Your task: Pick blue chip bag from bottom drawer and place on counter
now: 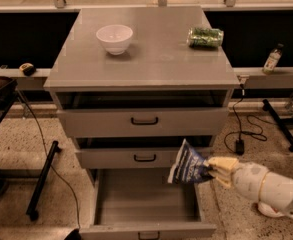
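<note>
The blue chip bag [188, 165], dark blue with white lettering, hangs in my gripper [212, 170] above the right side of the open bottom drawer [146, 199]. The gripper is shut on the bag's right edge and reaches in from the lower right on a white arm [266, 186]. The bag is level with the middle drawer's front. The inside of the bottom drawer shows nothing else. The grey counter [151, 54] is well above the bag.
A white bowl [114, 38] stands on the counter's left side, a small green package [205, 36] on its right. The top drawer [144, 120] and middle drawer [136, 157] stand slightly pulled out. A bottle [272, 59] stands on a ledge at right; cables lie on the floor.
</note>
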